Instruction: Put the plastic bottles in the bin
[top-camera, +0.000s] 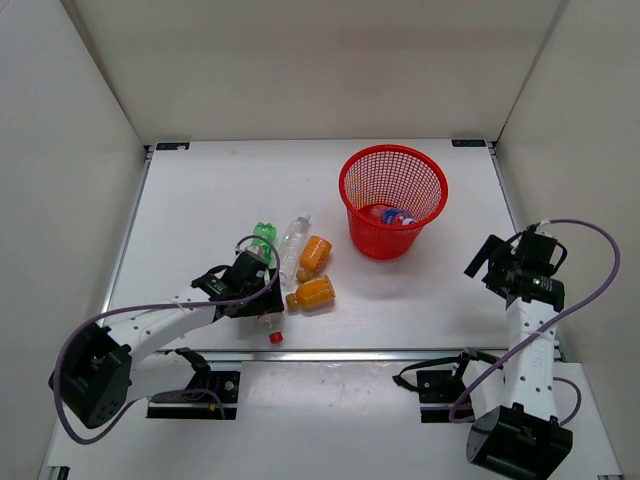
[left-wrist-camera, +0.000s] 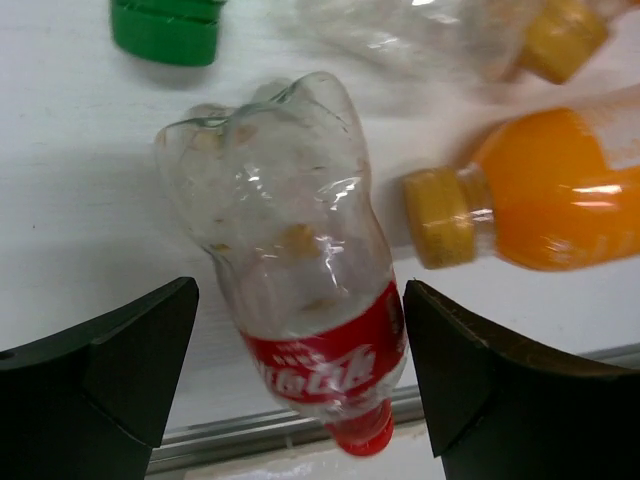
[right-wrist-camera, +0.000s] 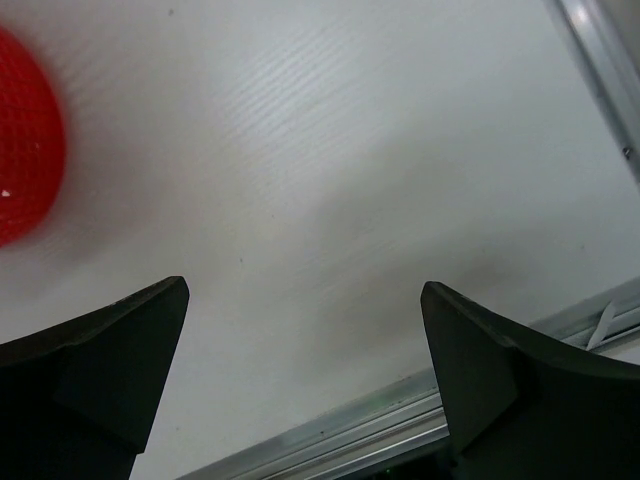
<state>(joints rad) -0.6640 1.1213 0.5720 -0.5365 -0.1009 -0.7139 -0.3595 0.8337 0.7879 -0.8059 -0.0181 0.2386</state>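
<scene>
The red bin (top-camera: 392, 160) stands at the back right, with a blue-labelled bottle (top-camera: 396, 215) lying inside. A green bottle (top-camera: 263, 234), a clear bottle (top-camera: 293, 240) and two orange bottles (top-camera: 315, 252) (top-camera: 312, 292) lie left of centre. My left gripper (left-wrist-camera: 300, 290) is open and straddles the red-labelled clear bottle (left-wrist-camera: 300, 250), which lies with its red cap (top-camera: 276, 338) toward the front edge. The right jaw sits at the label's edge and a gap shows on the left. My right gripper (right-wrist-camera: 305, 290) is open and empty, right of the bin.
An aluminium rail (top-camera: 350, 354) runs along the table's front edge, just beyond the red cap. White walls enclose the table on three sides. Bare white tabletop (right-wrist-camera: 330, 170) lies under the right gripper, with the bin's side (right-wrist-camera: 25, 150) at its left.
</scene>
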